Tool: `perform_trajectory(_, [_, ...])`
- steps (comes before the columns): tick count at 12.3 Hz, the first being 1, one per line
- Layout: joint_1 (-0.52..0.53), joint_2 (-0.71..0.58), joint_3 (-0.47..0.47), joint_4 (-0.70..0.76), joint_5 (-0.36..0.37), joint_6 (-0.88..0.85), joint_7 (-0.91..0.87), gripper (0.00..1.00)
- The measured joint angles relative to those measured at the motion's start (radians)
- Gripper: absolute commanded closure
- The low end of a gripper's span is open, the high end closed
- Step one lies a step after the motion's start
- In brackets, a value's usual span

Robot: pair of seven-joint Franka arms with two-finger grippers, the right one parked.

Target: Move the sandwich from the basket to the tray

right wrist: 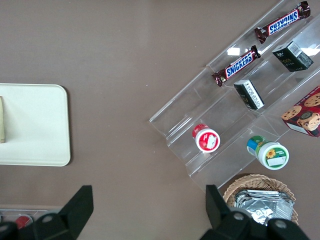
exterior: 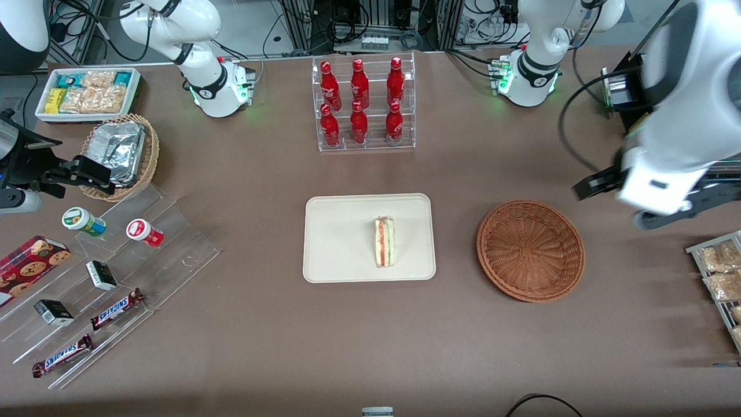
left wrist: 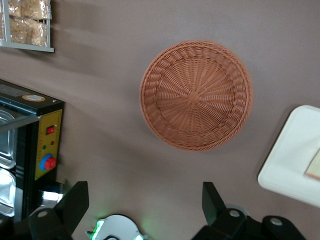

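Note:
The sandwich (exterior: 384, 242) lies on the cream-white tray (exterior: 336, 243), cut edge up; a sliver of it shows in the left wrist view (left wrist: 314, 167) on the tray's corner (left wrist: 290, 160). The reddish-brown wicker basket (exterior: 530, 250) stands beside the tray toward the working arm's end and holds nothing (left wrist: 196, 95). My left gripper (exterior: 596, 186) hangs high above the table, beside the basket and toward the working arm's end. It is open wide and empty (left wrist: 144, 187). The tray (right wrist: 35, 130) and the sandwich's edge (right wrist: 2, 120) also show in the right wrist view.
A clear rack of red bottles (exterior: 363, 104) stands farther from the camera than the tray. A black appliance (left wrist: 30, 145) and a wire rack of bagged snacks (exterior: 721, 278) are at the working arm's end. Acrylic steps with snacks (exterior: 104, 278), a tan foil-tray basket (exterior: 121, 153) and a white bin (exterior: 87, 92) are at the parked arm's end.

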Motion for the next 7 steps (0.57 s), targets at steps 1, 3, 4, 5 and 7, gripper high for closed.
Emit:
perform_trajectory(1, [0.044, -0.042, 0.0, -0.034, -0.016, -0.004, 0.08, 0.0])
perform_trajectory(3, [0.126, -0.143, 0.001, -0.124, -0.034, -0.009, 0.219, 0.0])
perform_trajectory(4, [0.166, -0.193, 0.001, -0.17, -0.036, -0.01, 0.282, 0.0])
perform_trajectory(5, [0.209, -0.235, 0.001, -0.206, -0.037, -0.01, 0.339, 0.0])
perform_trajectory(7, [0.258, -0.28, 0.001, -0.242, -0.051, -0.005, 0.409, 0.0])
